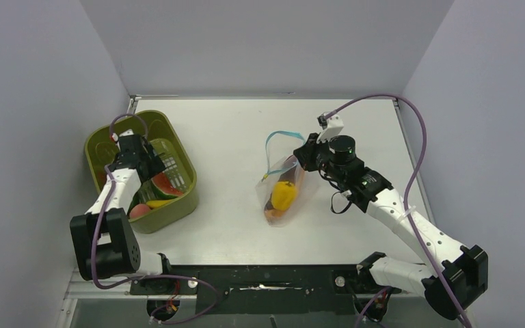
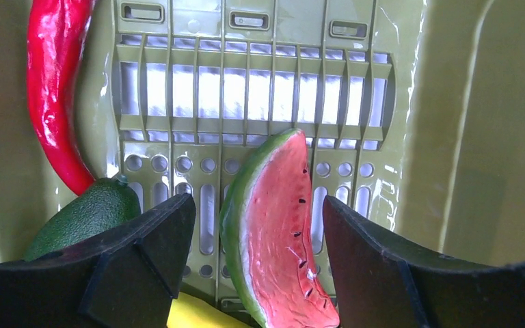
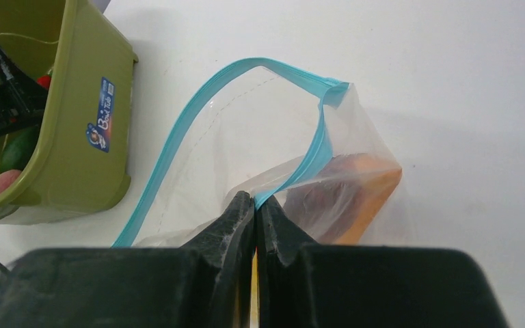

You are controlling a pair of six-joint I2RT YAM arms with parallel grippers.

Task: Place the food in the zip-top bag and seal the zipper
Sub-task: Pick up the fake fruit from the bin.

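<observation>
The left gripper (image 2: 253, 222) was found down inside the olive-green bin (image 2: 465, 137), fingers spread wide with a watermelon slice (image 2: 273, 225) standing on edge between them, a gap showing on each side. A dark green avocado (image 2: 82, 215) lay against the left-hand finger in the wrist view, with a red chili (image 2: 55, 89) along the bin wall just beyond it. A yellow piece (image 2: 191, 316) sat low beneath the fingers. From above, a peach (image 1: 139, 210) occupied the bin's near corner. The right gripper (image 3: 255, 205) had its fingers pressed together on the zip-top bag (image 3: 246, 137), pinching the clear plastic at the zipper (image 3: 273, 66) and holding that edge up, so the mouth gaped in a wide loop. The bag lay mid-table (image 1: 232, 137), well apart from the bin, and contained a yellow fruit (image 1: 284, 195) and an orange item (image 3: 362, 198).
</observation>
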